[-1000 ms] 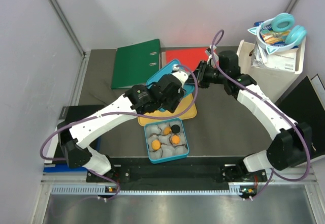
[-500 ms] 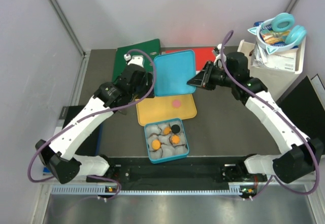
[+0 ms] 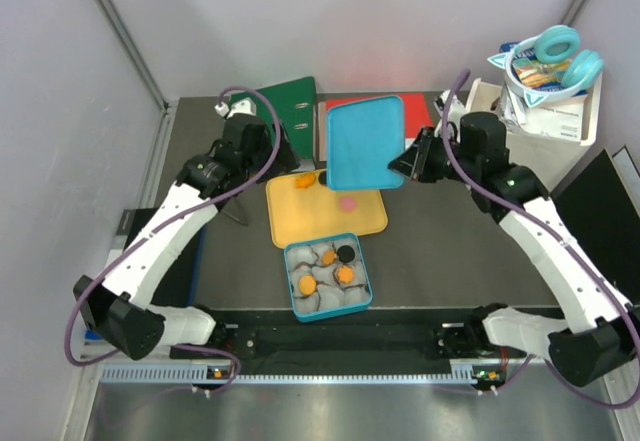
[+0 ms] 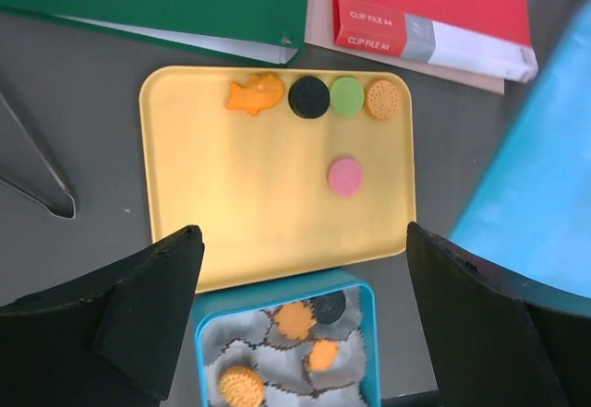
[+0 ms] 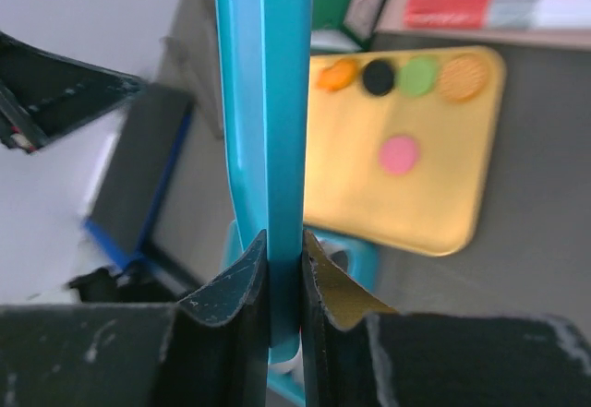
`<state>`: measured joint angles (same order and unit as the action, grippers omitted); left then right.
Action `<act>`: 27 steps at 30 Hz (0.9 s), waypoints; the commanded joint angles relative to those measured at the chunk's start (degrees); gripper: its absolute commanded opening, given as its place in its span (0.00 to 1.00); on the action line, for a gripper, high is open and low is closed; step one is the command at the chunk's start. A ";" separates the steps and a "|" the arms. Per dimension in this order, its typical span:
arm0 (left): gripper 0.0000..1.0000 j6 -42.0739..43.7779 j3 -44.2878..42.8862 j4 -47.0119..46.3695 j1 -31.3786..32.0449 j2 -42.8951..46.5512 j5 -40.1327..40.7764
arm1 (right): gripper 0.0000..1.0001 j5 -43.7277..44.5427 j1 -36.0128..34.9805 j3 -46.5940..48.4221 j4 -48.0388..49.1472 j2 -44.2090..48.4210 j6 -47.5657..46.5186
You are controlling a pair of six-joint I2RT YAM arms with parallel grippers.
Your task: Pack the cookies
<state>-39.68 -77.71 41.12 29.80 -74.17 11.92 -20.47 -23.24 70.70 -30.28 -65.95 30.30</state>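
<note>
Several cookies lie on the yellow tray (image 4: 240, 204): an orange fish-shaped one (image 4: 253, 94), a black one (image 4: 308, 98), a green one (image 4: 347, 96) and an orange round one (image 4: 381, 99) in a row, with a pink one (image 4: 344, 176) below. More cookies (image 4: 294, 318) sit in grey paper cups inside the blue tin (image 3: 368, 271). My right gripper (image 5: 284, 245) is shut on the edge of the blue lid (image 3: 365, 143), held tilted above the tray's far right. High over the tray, my left gripper (image 4: 300, 241) is open and holds nothing.
A green binder (image 3: 268, 121) and a red clip file (image 4: 434, 1) lie behind the tray. Metal tongs (image 4: 37, 176) rest on the table to its left. A white box with teal headphones (image 3: 545, 81) stands at the back right.
My left gripper opened, came off the blue lid and drew back to the left. The right gripper carried the lid rightward, uncovering the cookies on the tray.
</note>
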 commanded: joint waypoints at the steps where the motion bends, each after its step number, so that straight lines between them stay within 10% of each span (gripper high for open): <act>1: 0.96 -6.90 -2.61 -1.76 -2.73 -3.34 -3.31 | 0.00 17.79 -3.90 -4.05 3.73 6.53 -12.09; 5: 0.96 -9.19 -3.15 -0.95 -5.89 -5.10 -6.37 | 0.00 44.28 -10.58 -8.28 10.93 8.03 -25.60; 14: 0.99 -10.41 -2.88 -6.85 -8.18 -7.56 -15.68 | 0.00 67.54 -23.50 -29.20 64.86 4.35 -77.75; 19: 0.99 -9.63 -2.89 -8.16 -8.97 -9.24 -21.58 | 0.00 70.57 -31.24 -36.05 93.61 -2.16 -107.97; 27: 0.99 -9.27 -0.25 -12.64 -9.23 -5.64 -26.16 | 0.00 71.53 -39.06 -37.47 101.91 -9.36 -119.07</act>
<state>-49.32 -78.72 33.80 21.08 -83.61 -10.68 48.71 -59.53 33.98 58.41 -73.06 -78.56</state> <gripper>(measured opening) 0.990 0.139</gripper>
